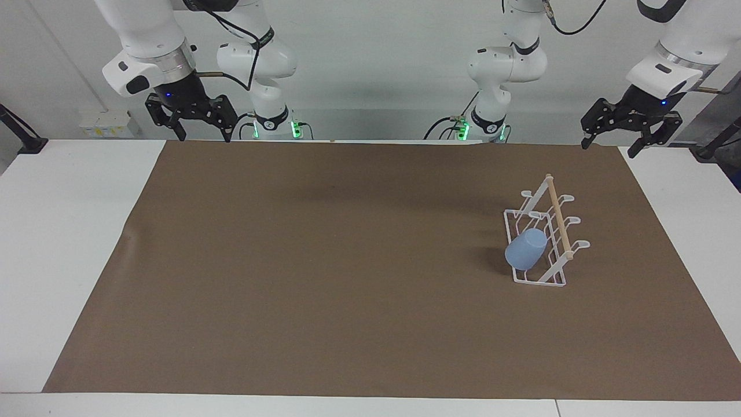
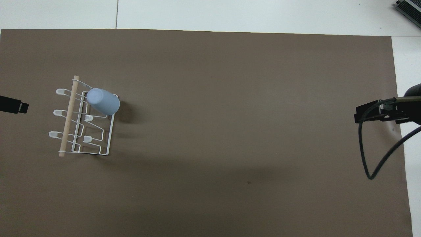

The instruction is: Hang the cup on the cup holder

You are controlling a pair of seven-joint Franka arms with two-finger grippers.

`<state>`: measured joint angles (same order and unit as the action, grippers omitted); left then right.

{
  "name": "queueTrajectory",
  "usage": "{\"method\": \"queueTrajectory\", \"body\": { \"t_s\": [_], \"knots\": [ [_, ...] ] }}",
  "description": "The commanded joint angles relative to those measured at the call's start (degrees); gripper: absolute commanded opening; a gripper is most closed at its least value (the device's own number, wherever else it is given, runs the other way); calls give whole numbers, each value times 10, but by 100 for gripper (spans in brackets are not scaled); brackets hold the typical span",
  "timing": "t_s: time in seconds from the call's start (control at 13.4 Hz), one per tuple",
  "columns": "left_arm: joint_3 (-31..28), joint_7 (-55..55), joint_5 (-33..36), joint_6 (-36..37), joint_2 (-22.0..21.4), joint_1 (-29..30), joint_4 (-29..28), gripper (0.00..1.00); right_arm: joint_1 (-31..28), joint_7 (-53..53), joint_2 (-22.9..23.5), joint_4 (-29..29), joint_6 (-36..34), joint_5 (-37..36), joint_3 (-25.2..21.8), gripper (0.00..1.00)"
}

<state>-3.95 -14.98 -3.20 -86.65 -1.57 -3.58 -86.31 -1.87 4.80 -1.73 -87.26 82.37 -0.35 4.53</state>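
The light blue cup (image 1: 525, 249) hangs upside down and tilted on a prong of the white wire cup holder (image 1: 558, 217), at the holder's end farther from the robots. Both also show in the overhead view, the cup (image 2: 102, 101) and the cup holder (image 2: 67, 121). The holder stands toward the left arm's end of the table. My left gripper (image 1: 608, 148) is open and empty, raised over the left arm's end of the mat, apart from the holder; its tip shows in the overhead view (image 2: 13, 107). My right gripper (image 1: 205, 138) is open and empty at the right arm's end, where that arm waits.
A brown mat (image 1: 347, 260) covers most of the white table (image 1: 58, 231). A black cable (image 2: 370, 161) hangs from the right gripper (image 2: 371, 113) over the mat's edge.
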Motion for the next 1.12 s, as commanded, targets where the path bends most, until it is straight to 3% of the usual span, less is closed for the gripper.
{"method": "queueTrajectory", "body": {
  "t_s": [0.0,1.05],
  "knots": [
    [-3,78,20,3,-21,-21,-18,100,-6,0,-14,-16,7,1,5,100],
    [2,100,27,23,-38,-25,-28,100,-7,-45,-14,-16,2,1,4,100]
  ]
}}
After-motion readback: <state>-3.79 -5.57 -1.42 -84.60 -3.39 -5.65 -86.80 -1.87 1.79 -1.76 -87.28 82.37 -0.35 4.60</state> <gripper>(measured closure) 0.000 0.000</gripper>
